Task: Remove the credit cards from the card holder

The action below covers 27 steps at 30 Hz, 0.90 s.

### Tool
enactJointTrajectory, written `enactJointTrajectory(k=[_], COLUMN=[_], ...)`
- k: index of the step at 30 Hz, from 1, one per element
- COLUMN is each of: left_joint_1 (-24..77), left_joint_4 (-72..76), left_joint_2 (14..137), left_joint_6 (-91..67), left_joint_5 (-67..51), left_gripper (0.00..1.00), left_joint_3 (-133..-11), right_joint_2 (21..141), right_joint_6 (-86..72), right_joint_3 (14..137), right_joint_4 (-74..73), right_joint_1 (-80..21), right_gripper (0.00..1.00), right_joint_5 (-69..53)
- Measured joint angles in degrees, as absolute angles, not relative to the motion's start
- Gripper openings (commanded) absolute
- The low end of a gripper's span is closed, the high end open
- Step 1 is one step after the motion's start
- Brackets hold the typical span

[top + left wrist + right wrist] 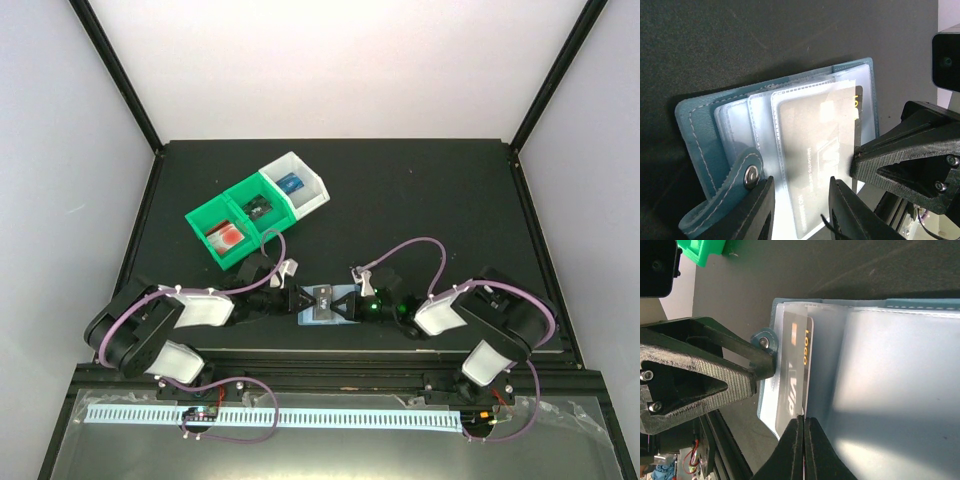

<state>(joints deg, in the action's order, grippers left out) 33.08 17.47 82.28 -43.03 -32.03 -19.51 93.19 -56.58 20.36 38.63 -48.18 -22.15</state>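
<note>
left claw [801, 182] spread, tips over card holder [695, 130] | right claw [803, 419] clenched at edge of credit card [810, 135], possibly pinching it

This is a robotics lab test cell, not a lived-in room. Plain white panels [340, 60] held in black frame struts [115, 70] box in a matte black worktop [430, 200] across the upper and middle frame. Two robot arms, the left arm [150, 325] and the right arm [500, 320], are bolted to a rail along the lower edge. Loose purple cables [415, 243] loop from them. Green and white plastic sorting bins [255, 205] sit left of centre.
</note>
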Motion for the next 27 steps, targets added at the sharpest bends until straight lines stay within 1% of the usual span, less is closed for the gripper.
enactJointTrajectory(k=[4, 5, 7, 8, 13, 17, 25, 27], left_joint_1=[33.1, 33.1, 33.1, 33.1, 33.1, 33.1, 33.1, 33.1], left_joint_4=[17.8, 17.9, 17.9, 17.9, 17.8, 17.9, 18.4, 18.6], left_joint_2=[82.9, 83.0, 83.0, 83.0, 83.0, 83.0, 83.7, 83.9], left_joint_6=[-43.0, -43.0, -42.9, -42.9, -42.9, -42.8, -42.8, -42.8], left_joint_5=[-32.1, -32.2, -32.2, -32.2, -32.2, -32.2, -32.4, -32.6], left_gripper=[0.31, 0.30, 0.30, 0.30, 0.30, 0.30, 0.30, 0.30], left_joint_3=[-19.9, -19.9, -19.9, -19.9, -19.9, -19.9, -20.1, -20.2], right_joint_2=[92.5, 92.4, 92.3, 92.3, 91.7, 90.7, 90.7, 90.8], right_joint_6=[-56.7, -56.7, -56.8, -56.9, -57.1, -57.3, -59.0, -59.5], right_joint_3=[19.8, 19.8, 19.8, 19.8, 19.8, 19.6, 19.5, 19.5], right_joint_4=[38.1, 38.0, 37.5, 37.4, 37.7, 37.7, 37.8, 38.0], right_joint_1=[-47.4, -47.3, -47.1, -47.0, -46.9, -46.9, -46.9, -46.8], right_gripper=[0.07, 0.07, 0.01, 0.01, 0.01, 0.03, 0.02, 0.04], right_joint_5=[-22.4, -22.5, -22.7, -22.8, -23.6, -23.7, -24.0, -24.0])
